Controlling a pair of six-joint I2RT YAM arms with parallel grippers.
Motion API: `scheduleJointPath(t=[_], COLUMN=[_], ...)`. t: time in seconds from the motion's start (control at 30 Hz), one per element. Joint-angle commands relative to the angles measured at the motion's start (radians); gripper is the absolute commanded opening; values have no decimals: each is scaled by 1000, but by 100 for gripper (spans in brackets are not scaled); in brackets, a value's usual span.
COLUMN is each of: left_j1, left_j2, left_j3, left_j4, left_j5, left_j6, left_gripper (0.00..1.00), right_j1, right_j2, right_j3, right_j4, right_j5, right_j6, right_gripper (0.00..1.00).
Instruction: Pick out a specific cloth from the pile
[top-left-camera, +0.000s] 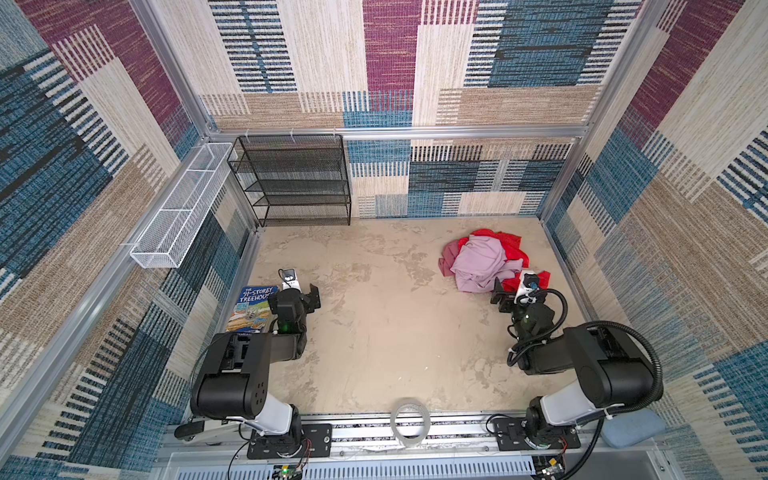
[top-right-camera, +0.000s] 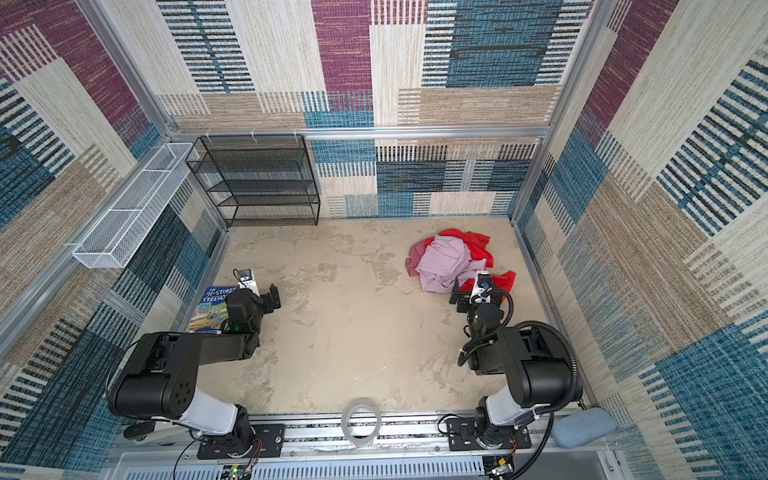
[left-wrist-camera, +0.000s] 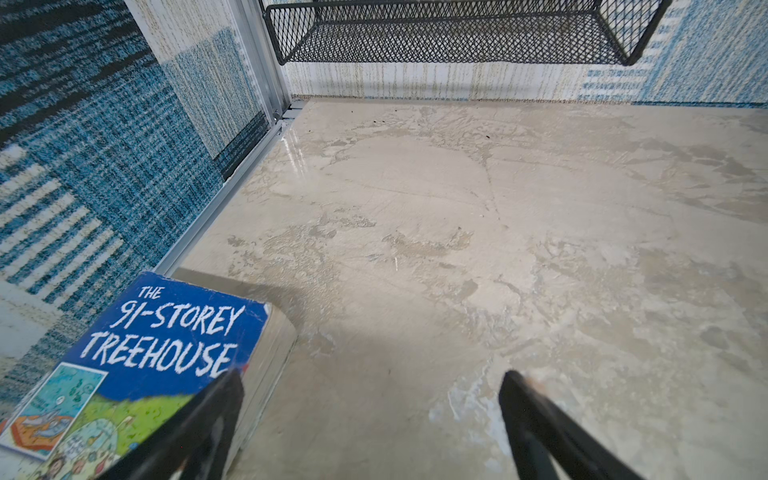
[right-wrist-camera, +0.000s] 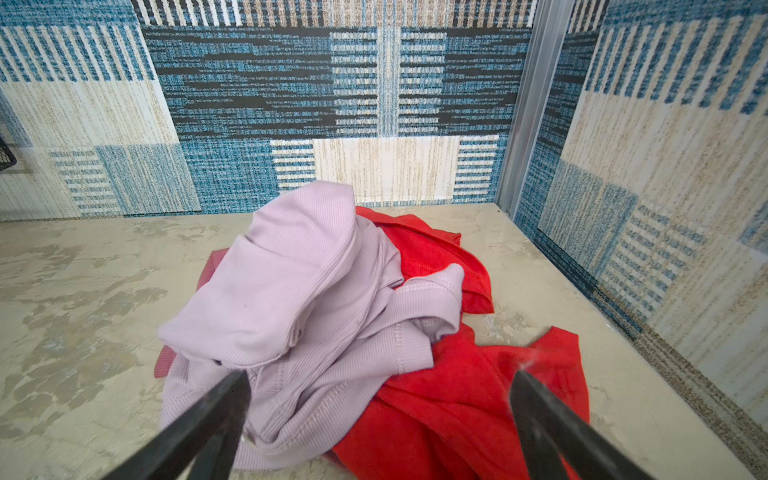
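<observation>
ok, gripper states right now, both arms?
Left gripper: open, holding nothing, near the book.
Right gripper: open, holding nothing, by the pile.

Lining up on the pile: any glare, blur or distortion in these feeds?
Right wrist view: pile sharp and evenly lit, right claw soft-edged. Left wrist view: glare streak on the table by the wall, soft shadow beside the book. Both top views: no glare.

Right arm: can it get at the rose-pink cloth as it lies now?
Partly, probably. The right gripper is open at the pile's near edge, but the rose-pink cloth shows only a strip at the far left, under the lilac cloth; a clean grab likely means reaching around it.
</observation>
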Motion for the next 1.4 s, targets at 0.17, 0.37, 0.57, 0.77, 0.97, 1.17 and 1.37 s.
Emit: scheduleJointPath(t=[0.17, 0.37, 0.57, 0.77, 0.97, 1.17, 1.37], left_j1=[2, -21, -38, -58, -93, -106, -110], left_j2=[-2, -70, -324, -348, -302, -321, -349], left_j3=[0, 9, 113, 244, 309, 330, 322], left_j4=[9, -29, -382, -679, -830, -915, -913], left_j5=[2, 8, -30, 69, 172, 240, 262], left_j6=[-8, 31, -50, -252, -360, -383, -382], left_gripper=[96, 76, 72, 70, 68, 66, 66], right_j1=[2, 78, 149, 239, 301, 304, 304], right_j2=[-11, -237, -341, -273, -38, 201, 382], right_j3=[1, 122, 300, 563, 865, 1076, 1195], right_j4=[38, -318, -656, -979, -1249, -1363, -1408], right_j5=[8, 221, 210, 108, -55, -152, -115], right_j6=[7, 0, 15, 89, 121, 168, 176], right_gripper=[95, 74, 72, 71, 65, 55, 57])
